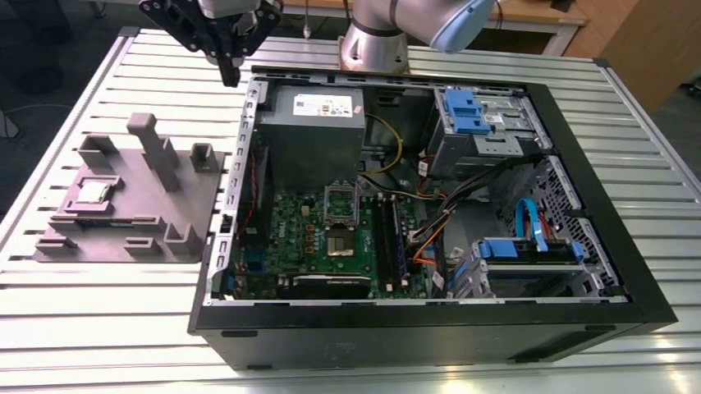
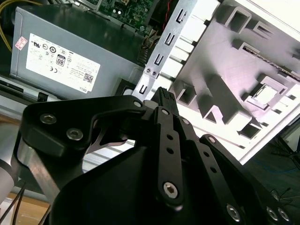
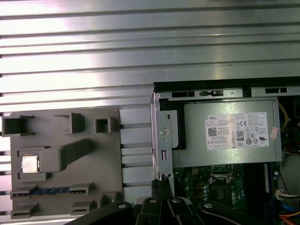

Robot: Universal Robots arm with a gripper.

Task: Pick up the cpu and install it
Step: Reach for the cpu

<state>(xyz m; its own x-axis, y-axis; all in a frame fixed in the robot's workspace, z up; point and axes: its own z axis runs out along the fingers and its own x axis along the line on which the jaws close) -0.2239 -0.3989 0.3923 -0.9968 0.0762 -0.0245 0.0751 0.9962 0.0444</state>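
claw (image 1: pixel 230 75) hangs pinched shut and empty above the slatted table, just beside the back corner of the computer case (image 1: pixel 438 316). from the exterior view's left: the cpu (image 1: pixel 93 192) lies flat in a pocket of the grey fixture block (image 1: pixel 110 232), well apart from the claw, leftward and toward the front. it is square, so no long axis. rightward, the motherboard socket (image 1: pixel 334 244) sits inside the case.

A slatted aluminium table (image 1: pixel 110 328) is seen as the work surface, with bright light reflected along its near edge. Dark floor (image 1: pixel 22 164) is seen beyond its edge at the exterior view's left, and wooden furniture (image 1: pixel 646 49) past a far corner.
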